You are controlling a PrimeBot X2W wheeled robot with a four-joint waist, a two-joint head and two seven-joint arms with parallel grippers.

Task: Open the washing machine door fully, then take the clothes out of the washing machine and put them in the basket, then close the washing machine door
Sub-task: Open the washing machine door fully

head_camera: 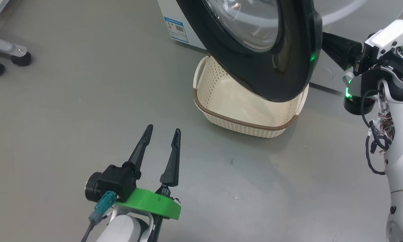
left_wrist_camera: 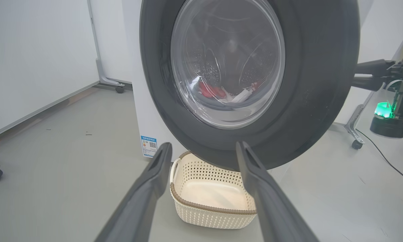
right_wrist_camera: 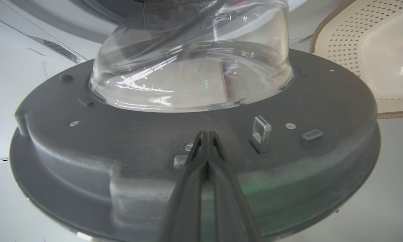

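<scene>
We count 1 washing machine (left_wrist_camera: 137,114), 1 washing machine door (head_camera: 275,80), 1 basket (head_camera: 242,125) and 2 claws. The clothes (left_wrist_camera: 211,90) are a red-and-white heap low in the drum, seen thru the door glass; we can't tell how many pcs.

The door stands partly swung out, its lower rim hanging over the basket's far side. The basket sits on the grey floor (head_camera: 87,101) just in front of the washer, right of its 1 blue label (head_camera: 176,29).

The left claw (head_camera: 163,129) is on a low arm at near left. Its fingers point fwd, spread wide, holding nothing, well apart from the basket.

The right claw (right_wrist_camera: 206,136) reaches in from the right, behind the door edge. Its fingers are pressed together w/ nothing between them, tips at the door's grey inner face, apparently touching, just left of the latch (right_wrist_camera: 261,132).

2 caster wheels (head_camera: 21,59) sit far left.
</scene>
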